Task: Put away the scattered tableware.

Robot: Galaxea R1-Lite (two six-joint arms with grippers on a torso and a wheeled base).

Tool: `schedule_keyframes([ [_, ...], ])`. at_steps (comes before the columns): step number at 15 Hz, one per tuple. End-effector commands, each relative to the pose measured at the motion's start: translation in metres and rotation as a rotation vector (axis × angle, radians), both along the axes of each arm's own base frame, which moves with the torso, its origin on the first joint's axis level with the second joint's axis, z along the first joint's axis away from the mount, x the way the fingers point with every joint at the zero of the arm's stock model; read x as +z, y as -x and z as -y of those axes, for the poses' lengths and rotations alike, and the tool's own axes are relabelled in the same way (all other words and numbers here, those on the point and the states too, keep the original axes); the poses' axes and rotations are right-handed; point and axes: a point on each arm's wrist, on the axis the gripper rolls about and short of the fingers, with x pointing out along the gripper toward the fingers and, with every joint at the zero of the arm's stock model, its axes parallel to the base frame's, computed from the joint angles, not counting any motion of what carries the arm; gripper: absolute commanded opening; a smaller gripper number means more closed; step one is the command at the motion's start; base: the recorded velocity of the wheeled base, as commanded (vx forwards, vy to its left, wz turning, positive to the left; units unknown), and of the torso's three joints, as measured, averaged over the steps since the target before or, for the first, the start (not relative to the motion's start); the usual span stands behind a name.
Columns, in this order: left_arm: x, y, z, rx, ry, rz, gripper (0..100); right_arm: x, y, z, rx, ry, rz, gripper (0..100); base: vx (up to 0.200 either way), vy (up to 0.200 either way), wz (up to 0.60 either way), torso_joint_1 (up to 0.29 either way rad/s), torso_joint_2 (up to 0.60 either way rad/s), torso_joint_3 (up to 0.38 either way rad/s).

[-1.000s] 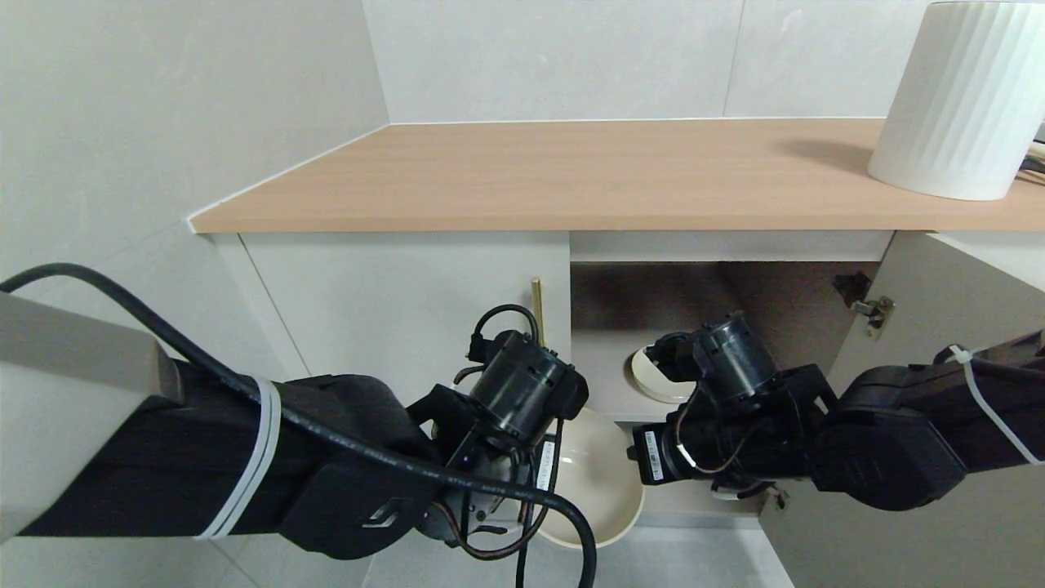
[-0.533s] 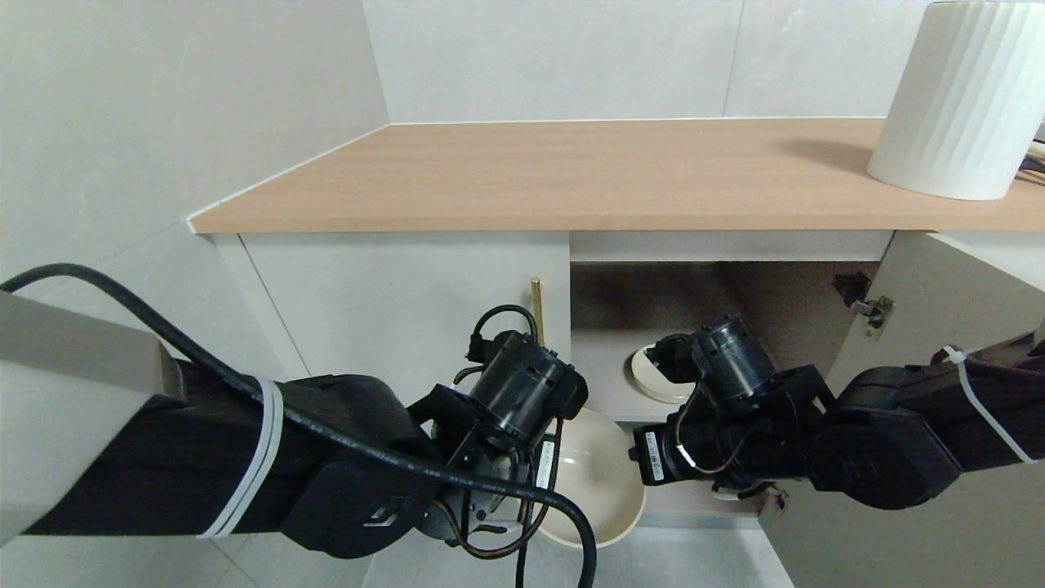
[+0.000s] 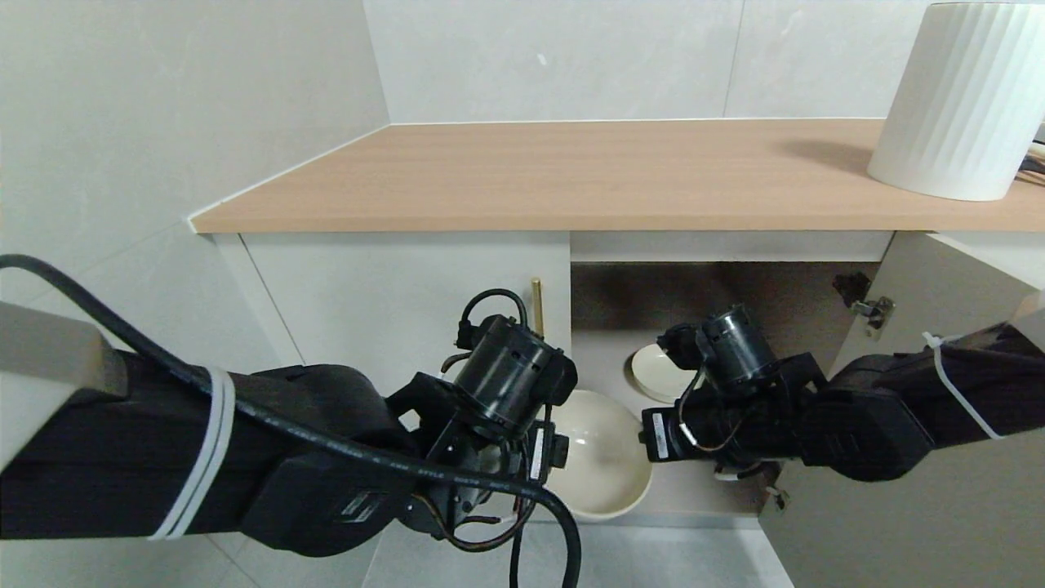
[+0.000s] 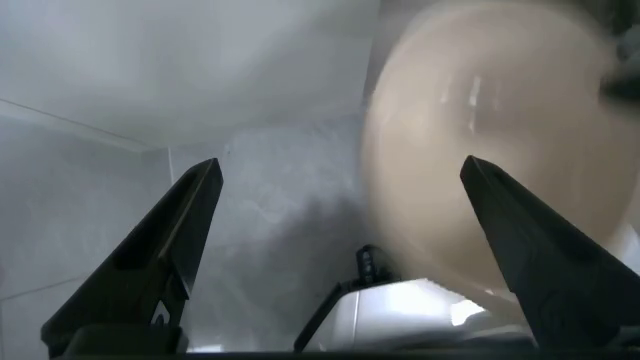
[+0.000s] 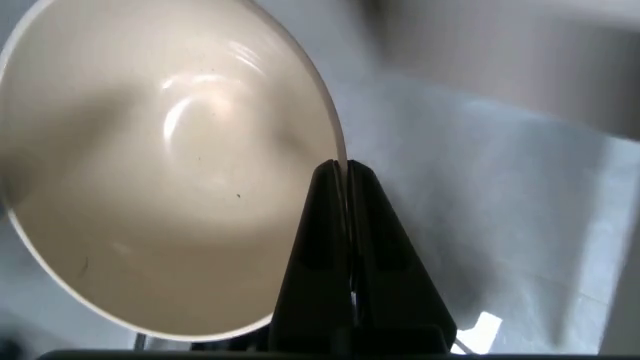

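A cream bowl (image 3: pixel 600 461) hangs tilted at the mouth of the open lower cabinet (image 3: pixel 718 286), just above its bottom shelf. My right gripper (image 5: pixel 345 235) is shut on the bowl's (image 5: pixel 170 170) rim, one finger inside and one outside. On the bowl's other side my left gripper (image 4: pixel 340 250) stands wide open with nothing between its fingers, and the bowl (image 4: pixel 490 170) is blurred beyond one fingertip. Farther back inside the cabinet a small cream bowl sits upright.
The cabinet's right door (image 3: pixel 922 392) swings open toward me, with its hinge (image 3: pixel 873 314) at the frame. The left door (image 3: pixel 408 302) is closed and carries a brass handle (image 3: pixel 537 306). On the wooden counter (image 3: pixel 571 175) stands a white ribbed container (image 3: pixel 959 98) at the far right.
The right gripper has carried the bowl a little farther toward the cabinet opening. The left gripper has opened beside it.
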Motion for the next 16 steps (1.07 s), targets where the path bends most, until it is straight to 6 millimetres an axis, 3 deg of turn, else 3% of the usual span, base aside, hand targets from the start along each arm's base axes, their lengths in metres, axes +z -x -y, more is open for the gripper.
schedule_keyframes([
  [1,0.010,0.002,-0.005,0.006,0.023,0.022,100,-0.017,-0.038,0.022,-0.142,0.008,-0.020,0,0.000,0.000,0.00,0.000,0.00,0.000],
  [4,0.010,0.001,-0.005,0.007,0.022,0.020,100,-0.027,-0.072,0.041,-0.392,-0.061,0.008,0,0.000,0.000,0.00,0.000,0.00,0.000],
  [7,0.009,0.001,-0.005,0.009,0.021,0.019,100,-0.026,-0.092,0.058,-0.511,-0.146,0.106,0,0.000,0.000,0.00,0.000,0.00,0.000],
  [10,0.010,0.001,-0.004,0.007,0.025,0.024,100,-0.042,-0.114,0.072,-0.605,-0.137,0.173,0,0.000,0.000,0.00,0.000,0.00,0.000],
  [16,0.009,0.000,-0.004,0.009,0.030,0.028,100,-0.057,-0.133,0.082,-0.663,-0.121,0.195,0,0.000,0.000,0.00,0.000,0.00,0.000],
])
